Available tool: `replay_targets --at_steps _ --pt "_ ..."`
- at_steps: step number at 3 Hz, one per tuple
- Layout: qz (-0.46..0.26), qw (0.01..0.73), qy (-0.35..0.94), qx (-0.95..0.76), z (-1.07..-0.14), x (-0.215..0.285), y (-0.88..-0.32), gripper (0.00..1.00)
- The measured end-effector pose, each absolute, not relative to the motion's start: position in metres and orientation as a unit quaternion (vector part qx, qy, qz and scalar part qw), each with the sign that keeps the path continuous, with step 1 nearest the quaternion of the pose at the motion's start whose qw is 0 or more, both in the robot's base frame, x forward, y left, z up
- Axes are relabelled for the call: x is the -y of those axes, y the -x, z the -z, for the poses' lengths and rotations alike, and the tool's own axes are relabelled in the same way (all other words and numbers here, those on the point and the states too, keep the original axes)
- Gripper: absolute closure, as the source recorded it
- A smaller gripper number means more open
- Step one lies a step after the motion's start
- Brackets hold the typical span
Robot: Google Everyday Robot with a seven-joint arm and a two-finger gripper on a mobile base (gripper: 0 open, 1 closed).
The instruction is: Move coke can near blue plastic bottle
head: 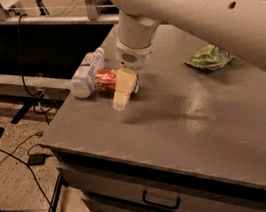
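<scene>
We can read nothing: print on the blue plastic bottle (86, 71) and the coke can (103, 80), both just left of the end effector (122, 88) low over the bench (187, 124), is illegible.

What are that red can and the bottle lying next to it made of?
The coke can looks like thin metal, glossy red with bright glints. The blue plastic bottle seems to be clear, pale plastic, with a white cap and a printed label. The gripper sits right beside the can.

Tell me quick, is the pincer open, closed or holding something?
Pincer: open; it sits at the small red aluminium can beside the pale bluish plastic bottle.
</scene>
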State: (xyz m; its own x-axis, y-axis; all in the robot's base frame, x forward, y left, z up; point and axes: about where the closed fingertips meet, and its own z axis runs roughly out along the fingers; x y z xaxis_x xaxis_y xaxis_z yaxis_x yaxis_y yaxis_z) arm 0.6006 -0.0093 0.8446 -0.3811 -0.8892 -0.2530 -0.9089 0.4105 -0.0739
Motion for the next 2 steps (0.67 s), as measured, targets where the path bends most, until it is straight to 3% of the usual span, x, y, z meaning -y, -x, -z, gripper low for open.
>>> replay_targets --at_steps 1,2 --pt "-0.043 0.117 0.553 -0.824 -0.856 0.019 -0.604 0.0" --pt "-0.061 0.135 0.575 -0.805 -0.895 0.059 -0.632 0.0"
